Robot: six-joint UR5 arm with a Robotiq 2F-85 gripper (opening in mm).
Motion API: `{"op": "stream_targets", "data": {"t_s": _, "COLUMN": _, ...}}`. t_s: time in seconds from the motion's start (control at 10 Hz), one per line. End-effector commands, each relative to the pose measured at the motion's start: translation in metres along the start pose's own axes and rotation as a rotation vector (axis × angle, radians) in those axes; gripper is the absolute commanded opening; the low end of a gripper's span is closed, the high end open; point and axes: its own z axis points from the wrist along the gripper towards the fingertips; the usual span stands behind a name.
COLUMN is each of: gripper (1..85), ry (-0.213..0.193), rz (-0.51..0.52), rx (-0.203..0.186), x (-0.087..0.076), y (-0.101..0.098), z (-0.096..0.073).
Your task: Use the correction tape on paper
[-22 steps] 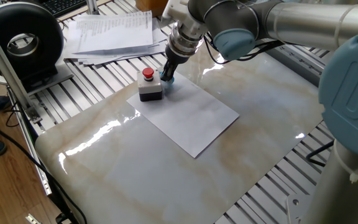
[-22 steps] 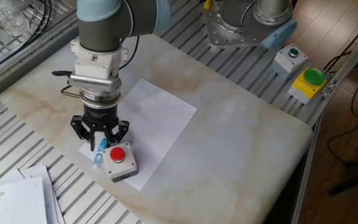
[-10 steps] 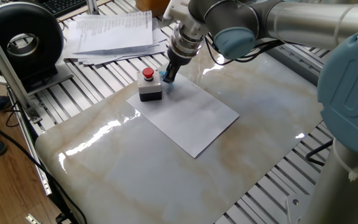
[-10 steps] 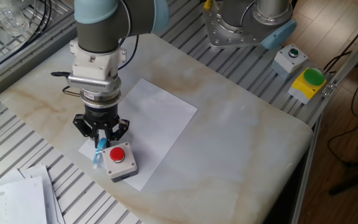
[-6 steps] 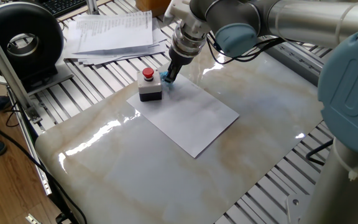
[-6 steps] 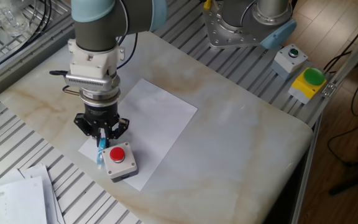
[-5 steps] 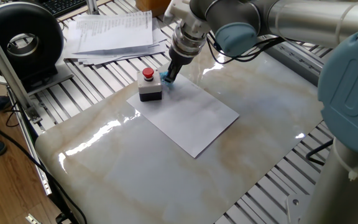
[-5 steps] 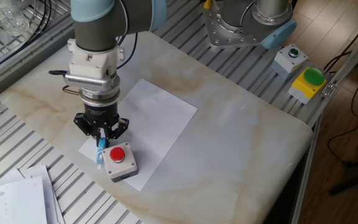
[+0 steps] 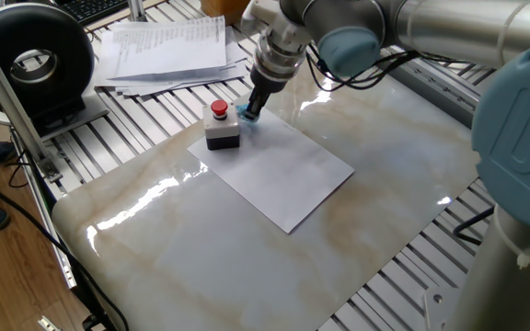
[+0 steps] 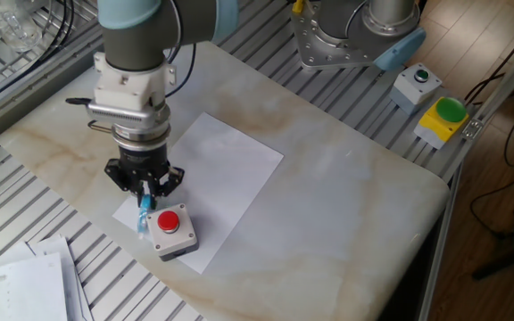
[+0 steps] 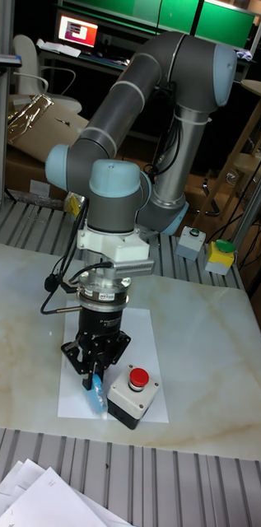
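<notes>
My tool [image 10: 145, 198] pointed down at a slight tilt over one corner of the paper [image 10: 224, 176]; its two fingers [image 11: 107, 368] were closed almost together on the correction tape [image 11: 95, 397], gripping the light-blue dispenser at its upper part; the dispenser hung upright below the fingertips, its lower end at the sheet, though actual contact could not be judged; the grey button box [image 10: 170, 232], red button up, stood on the same corner just beside the correction tape; the paper lay flat on the marble desk [image 10: 346, 192]; a stack of printed pages [image 9: 164, 51] lay off the desk, well apart.
</notes>
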Motion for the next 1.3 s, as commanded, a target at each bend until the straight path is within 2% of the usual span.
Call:
{"op": "stream_targets", "data": {"t_s": 0.0, "gripper": 1.7, "ry": 0.146, "rz": -0.004, "rx": 0.012, "x": 0.029, "y": -0.017, "z": -0.041}}
{"op": "stream_targets", "data": {"t_s": 0.1, "gripper": 1.7, "ry": 0.187, "rz": 0.008, "rx": 0.014, "x": 0.040, "y": -0.018, "z": -0.048}}
{"op": "stream_targets", "data": {"t_s": 0.3, "gripper": 1.7, "ry": 0.263, "rz": 0.031, "rx": 0.047, "x": 0.061, "y": -0.026, "z": -0.059}}
{"op": "stream_targets", "data": {"t_s": 0.5, "gripper": 1.7, "ry": 0.336, "rz": 0.107, "rx": 0.061, "x": 0.080, "y": -0.027, "z": -0.064}}
{"op": "stream_targets", "data": {"t_s": 0.7, "gripper": 1.7, "ry": 0.421, "rz": 0.176, "rx": 0.040, "x": 0.092, "y": -0.016, "z": -0.068}}
{"op": "stream_targets", "data": {"t_s": 0.9, "gripper": 1.7, "ry": 0.447, "rz": 0.262, "rx": -0.016, "x": 0.089, "y": 0.004, "z": -0.065}}
{"op": "stream_targets", "data": {"t_s": 1.0, "gripper": 1.7, "ry": 0.449, "rz": 0.292, "rx": -0.025, "x": 0.086, "y": 0.008, "z": -0.064}}
{"op": "stream_targets", "data": {"t_s": 1.1, "gripper": 1.7, "ry": 0.450, "rz": 0.292, "rx": -0.005, "x": 0.084, "y": 0.003, "z": -0.060}}
{"op": "stream_targets", "data": {"t_s": 1.2, "gripper": 1.7, "ry": 0.443, "rz": 0.322, "rx": -0.004, "x": 0.078, "y": 0.004, "z": -0.053}}
